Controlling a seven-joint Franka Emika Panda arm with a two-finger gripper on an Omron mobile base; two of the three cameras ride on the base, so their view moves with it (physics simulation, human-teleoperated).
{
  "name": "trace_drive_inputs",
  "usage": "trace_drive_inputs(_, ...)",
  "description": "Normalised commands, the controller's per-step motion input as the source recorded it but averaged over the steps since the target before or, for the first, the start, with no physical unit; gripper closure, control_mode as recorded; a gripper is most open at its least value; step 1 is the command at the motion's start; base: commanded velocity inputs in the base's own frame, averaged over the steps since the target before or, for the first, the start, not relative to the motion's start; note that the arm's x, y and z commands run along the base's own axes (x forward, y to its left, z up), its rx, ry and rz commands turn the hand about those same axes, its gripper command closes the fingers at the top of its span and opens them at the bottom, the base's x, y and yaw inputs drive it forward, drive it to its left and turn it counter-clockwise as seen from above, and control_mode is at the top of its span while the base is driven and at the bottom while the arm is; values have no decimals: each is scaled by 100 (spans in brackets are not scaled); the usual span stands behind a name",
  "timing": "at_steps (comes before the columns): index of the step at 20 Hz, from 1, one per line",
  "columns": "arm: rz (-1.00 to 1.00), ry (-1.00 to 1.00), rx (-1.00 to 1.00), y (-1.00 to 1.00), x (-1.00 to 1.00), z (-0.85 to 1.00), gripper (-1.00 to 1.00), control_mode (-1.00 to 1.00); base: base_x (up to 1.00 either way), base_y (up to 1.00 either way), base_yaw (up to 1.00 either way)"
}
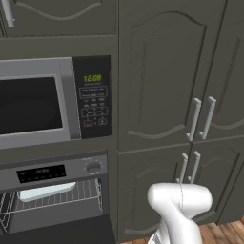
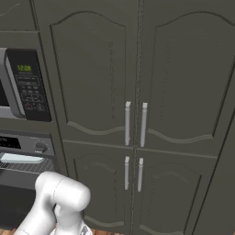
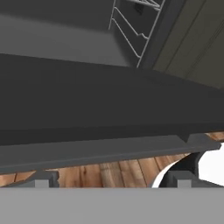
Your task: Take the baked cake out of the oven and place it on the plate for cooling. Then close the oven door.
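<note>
- An empty baking tray, flat and pale whitish-blue with a lighter raised rim, lies on the silver wire rack (image 1: 81, 193) inside the built-in dark oven (image 1: 57, 174) with its silver control strip; the cake has been taken out.
- The hand (image 3: 109, 180) has its two dark finger tips spread wide apart and nothing sits between them.
- In the hand view the hand sits low, just past the outer edge of the wide dark oven door (image 3: 100, 100), which hangs open and flat; its long grey bar handle (image 3: 109, 148) runs just above the finger tips, with the brown wooden plank floor (image 3: 113, 170) below.
- Further up that view, the rack supports on the oven's side wall show beyond the door.
- Above the oven is the silver-framed microwave (image 1: 52, 102) with a green clock, and to the right stand the tall dark grey cabinet doors (image 1: 162, 76).
- By my reading the cake is already out; only closing the door is left.
- I cannot tell where the plate is.
</note>
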Motion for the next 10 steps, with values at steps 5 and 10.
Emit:
trace_drive_inputs(5,0,-8,0,11,11,-14,-100,-100,0,0,0)
trace_drive_inputs(10,0,-11,0,9,20,-9,-100,-100,0,0,0)
